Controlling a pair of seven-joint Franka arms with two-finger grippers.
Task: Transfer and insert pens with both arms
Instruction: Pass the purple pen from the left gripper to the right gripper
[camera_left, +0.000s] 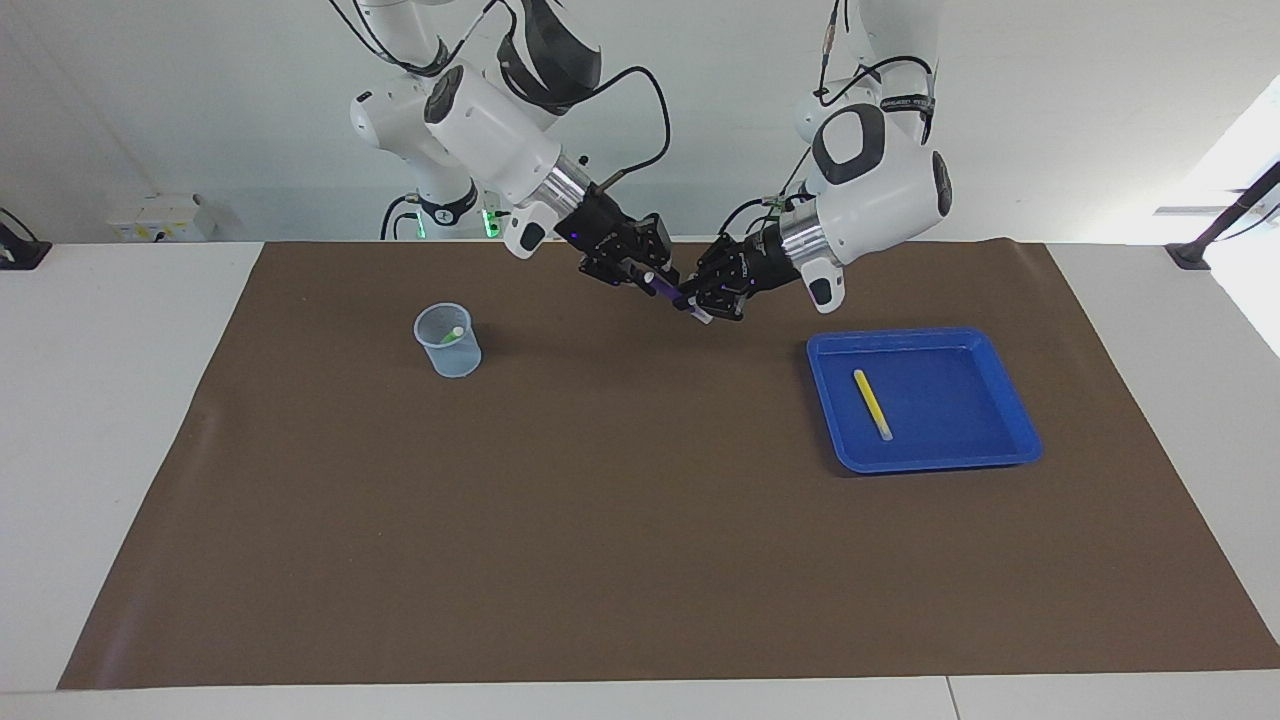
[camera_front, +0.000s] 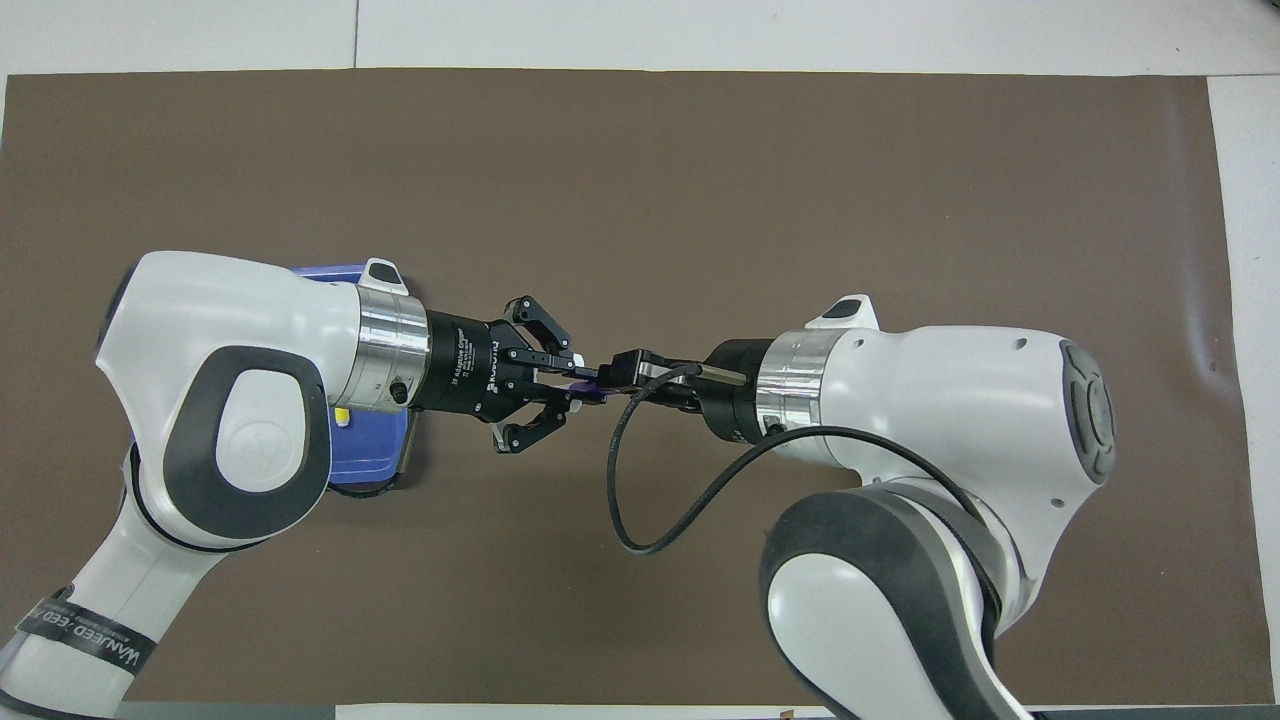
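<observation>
In the air over the mat, between the two arms, hangs the purple pen (camera_left: 667, 291) (camera_front: 588, 386). My left gripper (camera_left: 697, 300) (camera_front: 570, 386) is shut on its end toward the left arm. My right gripper (camera_left: 645, 275) (camera_front: 612, 374) is at the pen's other end, right up against it. The yellow pen (camera_left: 872, 404) lies in the blue tray (camera_left: 1012, 398), and only its tip (camera_front: 342, 415) shows in the overhead view. A green pen (camera_left: 455, 334) stands in the clear cup (camera_left: 448, 342).
The tray sits toward the left arm's end of the brown mat (camera_left: 620, 520), mostly covered by the left arm in the overhead view (camera_front: 372, 462). The cup stands toward the right arm's end. A black cable (camera_front: 640, 500) loops under the right wrist.
</observation>
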